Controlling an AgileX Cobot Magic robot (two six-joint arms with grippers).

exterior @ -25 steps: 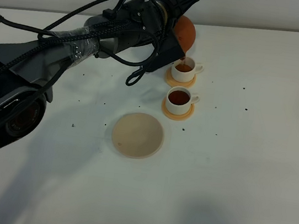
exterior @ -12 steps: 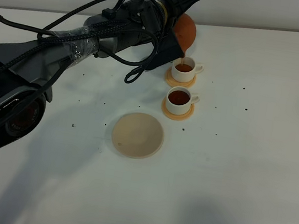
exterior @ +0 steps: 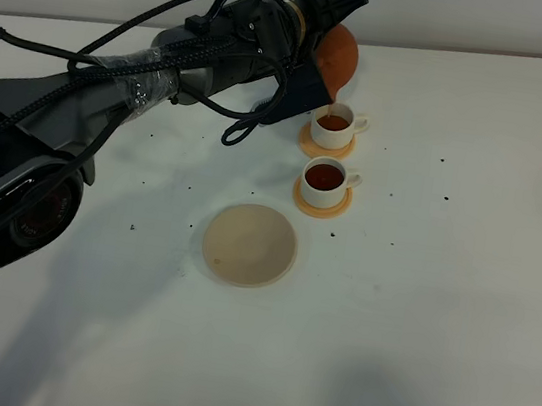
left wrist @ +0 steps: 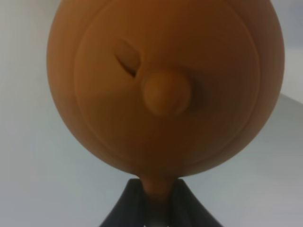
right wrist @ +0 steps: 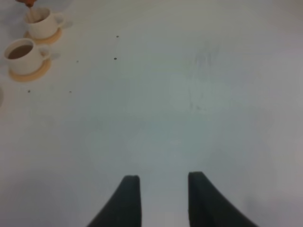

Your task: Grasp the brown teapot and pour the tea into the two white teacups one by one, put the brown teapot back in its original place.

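Brown teapot (exterior: 338, 56) tipped, pour into far teacup (exterior: 334, 126) still running. Left gripper (left wrist: 156, 189) clamps its handle; right gripper (right wrist: 161, 177) jaws apart, empty. Level fully before moving to the tan saucer (exterior: 250, 246).

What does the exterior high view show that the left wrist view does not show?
Only the exterior high view shows the two white teacups, both holding tea, on orange coasters, and the bare tan saucer. Only the left wrist view shows the lid knob and the left gripper shut on the handle. Both show the brown teapot.
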